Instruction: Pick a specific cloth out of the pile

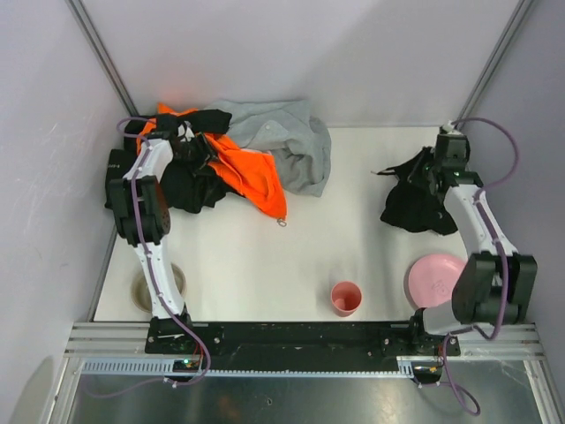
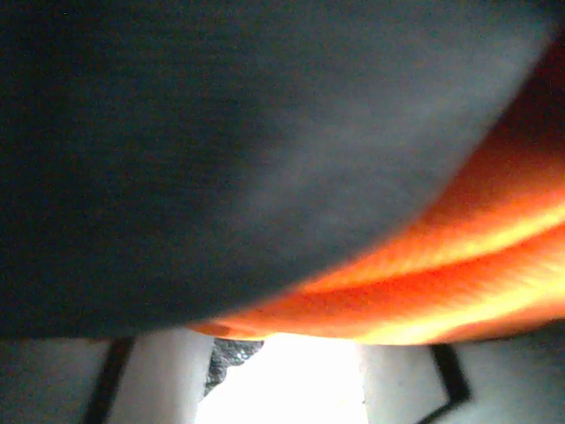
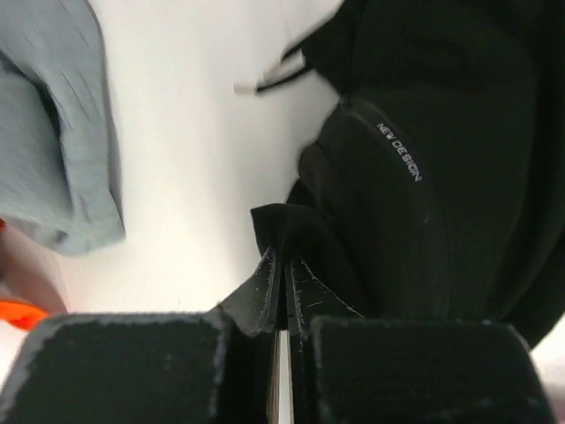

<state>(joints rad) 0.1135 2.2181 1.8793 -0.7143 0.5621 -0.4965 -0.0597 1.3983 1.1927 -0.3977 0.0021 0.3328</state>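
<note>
Black cloth (image 3: 424, 221) pinched tight in right claw (image 3: 281, 269), left claw (image 1: 190, 144) buried in pile (image 1: 287, 150), its grip hidden by fabric

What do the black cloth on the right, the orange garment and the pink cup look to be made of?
The black cloth looks like thin matte knit: soft folds, white printed lettering. The orange garment seems a smooth synthetic, given its faint sheen. The pink cup is probably plastic, uniform and matte.

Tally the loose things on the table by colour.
Pink: 2 (pink plastic cup, pink round plate)
Orange: 1 (bright orange garment)
Grey: 1 (light grey garment)
Black: 2 (large black garment, small black cloth)
Tan: 1 (tan round dish)
Total: 7
</note>
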